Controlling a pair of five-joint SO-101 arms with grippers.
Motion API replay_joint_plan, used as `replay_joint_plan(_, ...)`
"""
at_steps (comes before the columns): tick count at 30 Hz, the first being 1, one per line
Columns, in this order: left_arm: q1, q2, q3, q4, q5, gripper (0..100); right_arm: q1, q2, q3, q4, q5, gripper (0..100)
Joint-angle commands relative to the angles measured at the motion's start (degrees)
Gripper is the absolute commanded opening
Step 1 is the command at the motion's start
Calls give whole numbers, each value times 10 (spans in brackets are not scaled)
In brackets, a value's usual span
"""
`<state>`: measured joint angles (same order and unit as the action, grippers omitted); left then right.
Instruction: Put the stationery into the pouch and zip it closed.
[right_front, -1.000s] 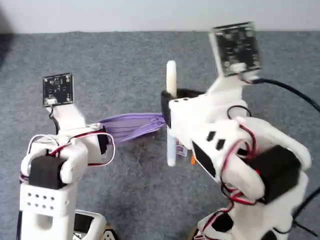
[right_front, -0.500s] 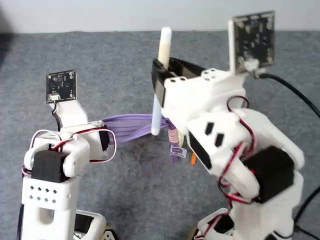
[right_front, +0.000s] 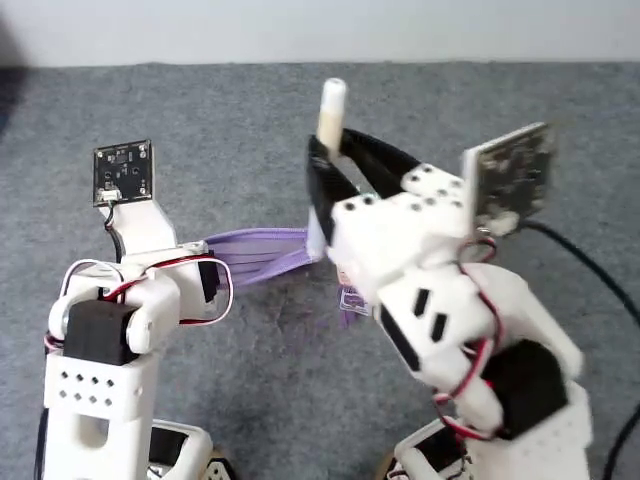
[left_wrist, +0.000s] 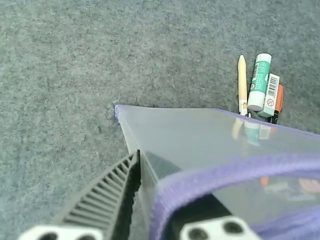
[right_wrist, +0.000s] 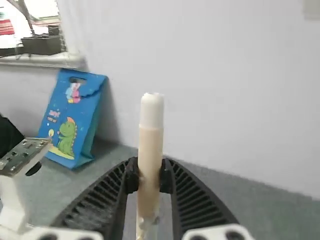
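My right gripper (right_front: 336, 162) is shut on a cream pen (right_front: 329, 112) and holds it upright above the right end of the purple-edged pouch (right_front: 262, 250). In the right wrist view the pen (right_wrist: 150, 135) stands clamped between the black fingers of the gripper (right_wrist: 149, 173). My left gripper (left_wrist: 150, 192) is shut on the pouch's (left_wrist: 210, 145) zipper edge and holds that end off the carpet. Beyond the pouch lie a second cream pen (left_wrist: 242, 82), a green-and-white glue stick (left_wrist: 259, 80) and an orange item (left_wrist: 278, 99).
Grey carpet (right_front: 220, 120) covers the table, with free room behind and to the left of the pouch. The right wrist view looks off the table at a white wall (right_wrist: 225, 75) and a blue gift bag (right_wrist: 74, 117).
The right arm has raised the pen and swung its wrist back and up, so the pen's lower end has come over the pouch's right end. The left arm has barely moved.
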<state>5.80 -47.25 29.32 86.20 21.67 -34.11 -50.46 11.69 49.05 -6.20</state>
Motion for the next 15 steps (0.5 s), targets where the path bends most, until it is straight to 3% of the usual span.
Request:
replay_joint_plan(1,5,18,8,-11,6,12,-52,-9,38,-104,63,8)
replay_joint_plan(6,5,14,14,-12,6,12,-114,-10,108,-172,95,8)
replay_joint_plan(15,5,14,12,-12,6,12,-118,-25,184,-204,95,8)
